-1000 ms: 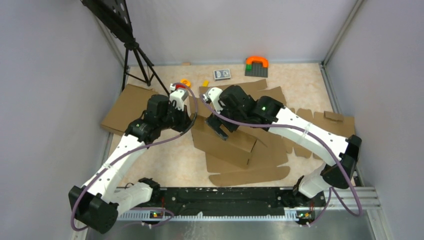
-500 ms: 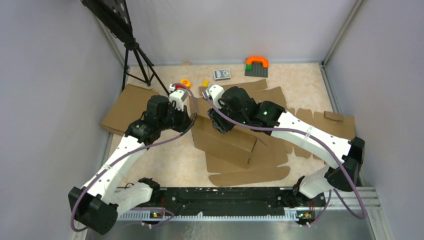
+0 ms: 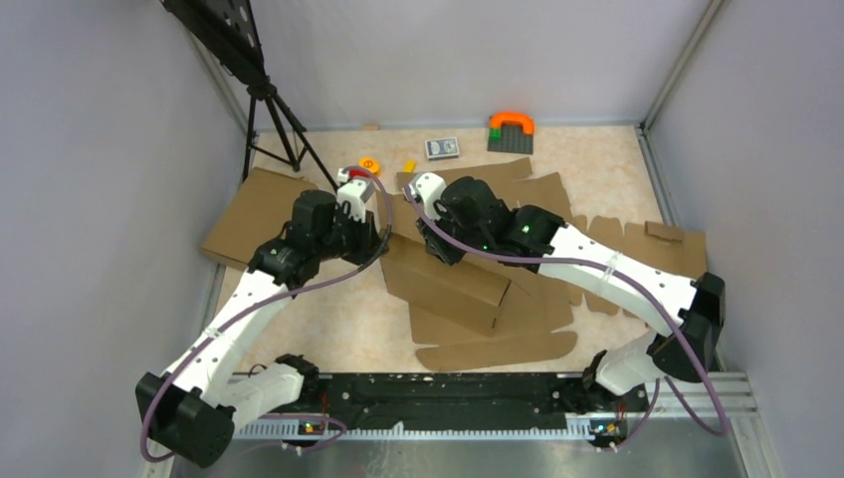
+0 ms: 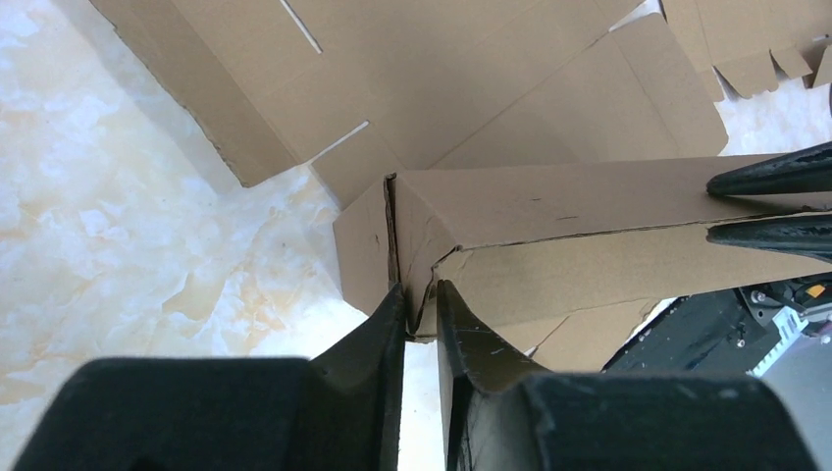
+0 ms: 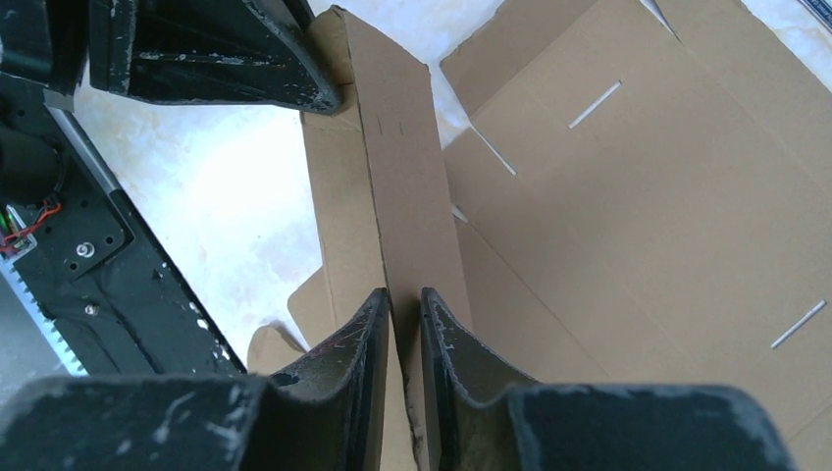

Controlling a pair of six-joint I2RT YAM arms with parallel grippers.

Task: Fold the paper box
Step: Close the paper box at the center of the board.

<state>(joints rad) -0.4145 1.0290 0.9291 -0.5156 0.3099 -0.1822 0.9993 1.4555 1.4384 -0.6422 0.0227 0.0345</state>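
While the paper box lies on the bench, one wall raised, right fingers are closing on that wall; left fingers sit narrow astride its corner; whether they grip, I cannot tell.

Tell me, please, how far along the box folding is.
Done: one long wall of the box stands folded up. In hand: the left gripper is opening astride that wall's corner, the right gripper is closing on it further along. Left: the other flaps lie flat, so the remaining sides and closing are not yet done.
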